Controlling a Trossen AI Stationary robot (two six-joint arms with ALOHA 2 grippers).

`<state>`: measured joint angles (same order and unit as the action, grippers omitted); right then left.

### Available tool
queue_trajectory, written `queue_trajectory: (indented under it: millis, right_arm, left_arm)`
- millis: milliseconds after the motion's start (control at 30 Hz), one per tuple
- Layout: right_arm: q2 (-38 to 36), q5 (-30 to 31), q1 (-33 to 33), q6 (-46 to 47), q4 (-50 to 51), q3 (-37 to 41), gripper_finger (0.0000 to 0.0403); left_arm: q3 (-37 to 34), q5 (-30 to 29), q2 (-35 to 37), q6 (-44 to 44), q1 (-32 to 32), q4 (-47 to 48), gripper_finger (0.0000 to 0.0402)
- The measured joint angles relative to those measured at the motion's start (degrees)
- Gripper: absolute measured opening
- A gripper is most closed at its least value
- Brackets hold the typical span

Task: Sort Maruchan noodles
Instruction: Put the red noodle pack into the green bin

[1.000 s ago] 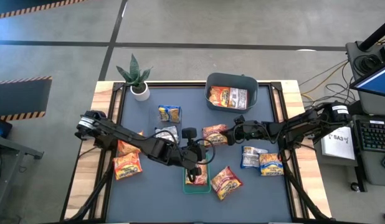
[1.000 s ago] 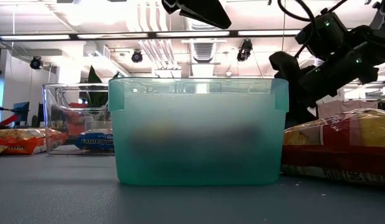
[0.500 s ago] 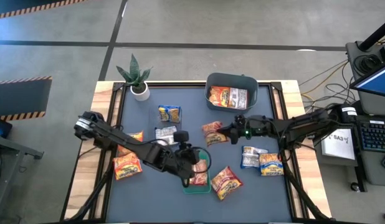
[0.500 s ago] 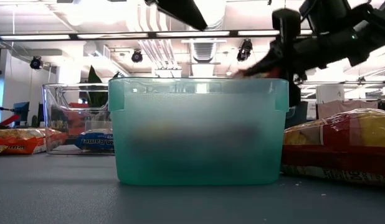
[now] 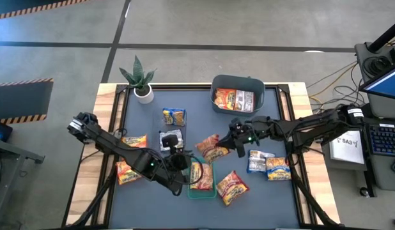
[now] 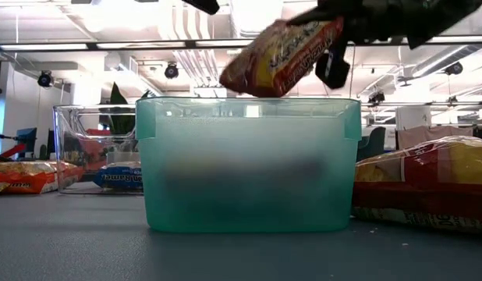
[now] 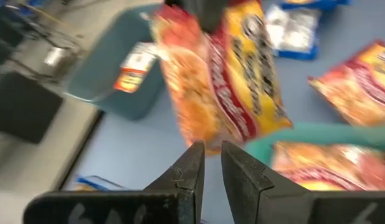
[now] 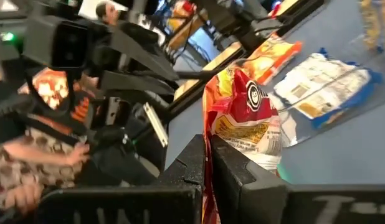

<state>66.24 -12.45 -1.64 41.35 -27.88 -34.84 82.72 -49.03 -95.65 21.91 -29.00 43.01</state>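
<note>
Right at the near edge of the table sits the green tray [image 5: 192,193], and an orange-red ramen packet [image 5: 198,174] already lies flat inside it. Just beside the tray, the left gripper [image 5: 183,170] hangs high with its two dark fingers [image 7: 189,171] almost together, a thin gap between them and nothing caught there. A second orange-red packet [image 5: 231,186] lies loose on the mat next to the tray, and another one [image 5: 129,171] rests near the left arm with a fourth [image 5: 135,140] a little beyond it. Above the tray, lifted clear of the table, a tilted orange-red and yellow packet [image 5: 212,147] dangles from the right gripper [image 5: 236,143], whose fingers [image 8: 193,163] are pinched tight on its edge; from table height it shows slanting above the tray's rim. Under the right arm lie a silver-grey packet [image 5: 257,160] and an orange and blue one [image 5: 278,168], touching each other. Farther back, in the middle of the mat, a silver-grey packet [image 5: 169,138] sits in a clear box, with a blue and yellow packet [image 5: 174,116] behind it. At the far side stands the grey-blue bin [image 5: 238,84] holding more packets [image 5: 234,99], and a small potted plant [image 5: 140,78] is in the far left corner.
</note>
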Motion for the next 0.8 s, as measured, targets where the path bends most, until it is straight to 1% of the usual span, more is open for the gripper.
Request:
queue_trajectory:
  millis: [100, 233, 300, 500, 667, 800]
  right_arm:
    - [0.1, 0.4, -1.8, -2.9, 5.1, -3.4, 0.0008]
    - [2.0, 0.5, -3.8, -6.7, 11.4, -7.9, 0.0008]
    - [3.5, 0.4, -4.3, -8.1, 13.4, -9.8, 0.0008]
    - [9.7, -2.1, -4.4, -12.7, 20.7, -16.0, 0.0008]
    - [14.6, -3.0, -4.4, -19.0, 30.2, -23.3, 0.0008]
    - [18.9, -3.0, -4.4, -24.1, 38.6, -29.8, 0.0008]
  left_arm:
    - [-0.1, 4.2, -1.2, -0.1, -0.6, 0.0, 0.0038]
    - [-0.2, 4.5, -1.7, -0.1, -2.5, 0.0, 0.0038]
    - [-0.2, 2.8, -1.7, 0.0, -3.8, -0.2, 0.0038]
    - [-0.3, -6.9, -1.1, 1.4, -7.9, 0.1, 0.0038]
    - [-0.3, -10.6, 0.3, 1.8, -9.9, -0.1, 0.0038]
    - [-0.3, -11.6, 0.9, 2.0, -10.3, -0.1, 0.0038]
